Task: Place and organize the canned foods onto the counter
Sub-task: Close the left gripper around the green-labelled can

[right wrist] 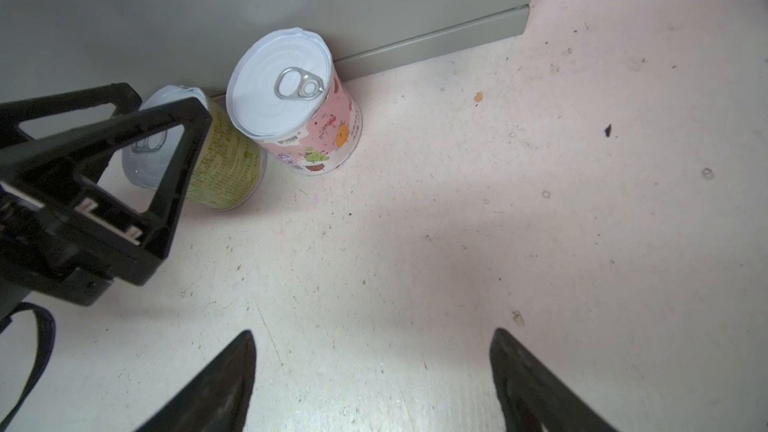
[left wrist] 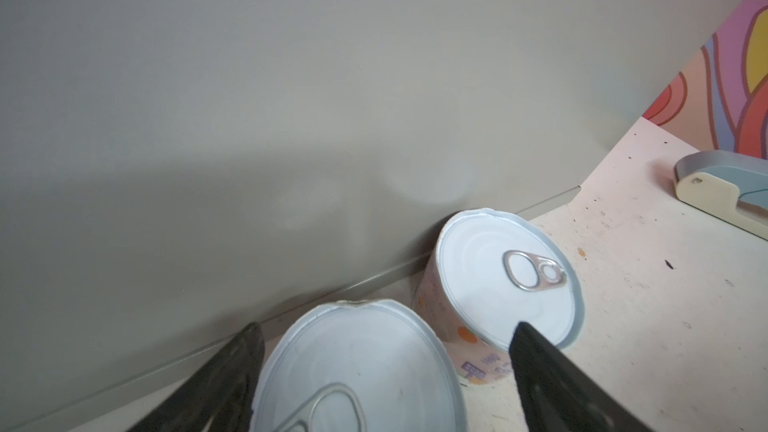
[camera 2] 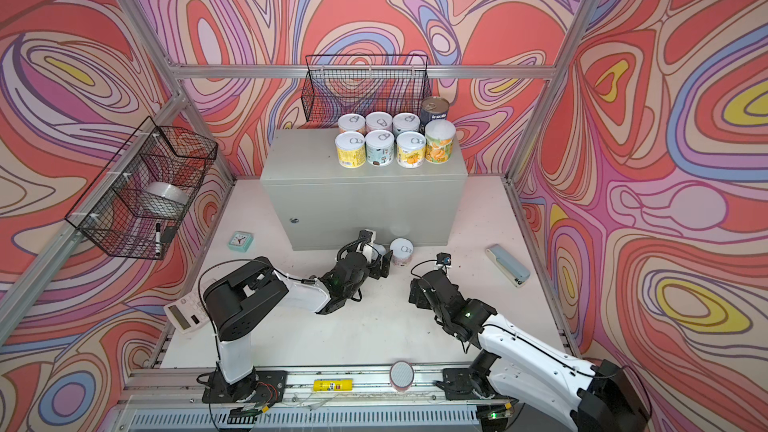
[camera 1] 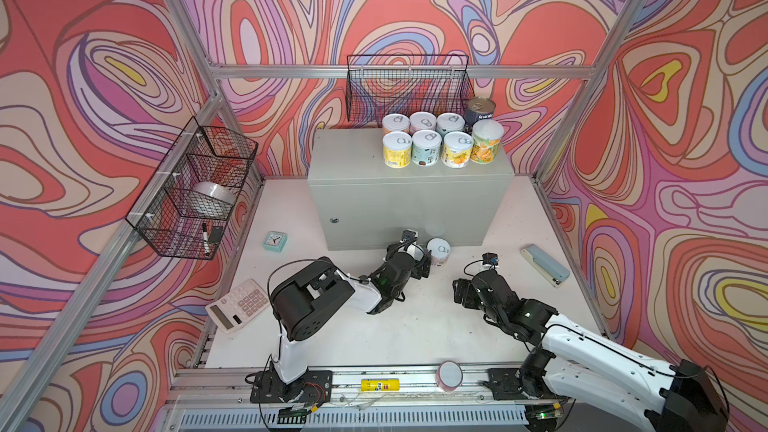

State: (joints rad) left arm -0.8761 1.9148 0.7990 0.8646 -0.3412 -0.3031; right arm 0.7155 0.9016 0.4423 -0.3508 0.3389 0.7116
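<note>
Nearest you, on the front rail, lie a yellow tube and a pink roll; neither belongs to the job. Beyond them, your left pincer stands open astride a yellow can, which sits upright on the white table at the foot of the counter; I can't tell whether either finger touches it. A pink can stands upright just to its right, so close that the finger on that side has little room, so I'd close gently and lift straight up. Your right pincer hangs open and empty over bare table, with the pink can ahead and a little left, though your left arm is nearer to it. Eight cans are grouped toward the right end of the counter's top.
</note>
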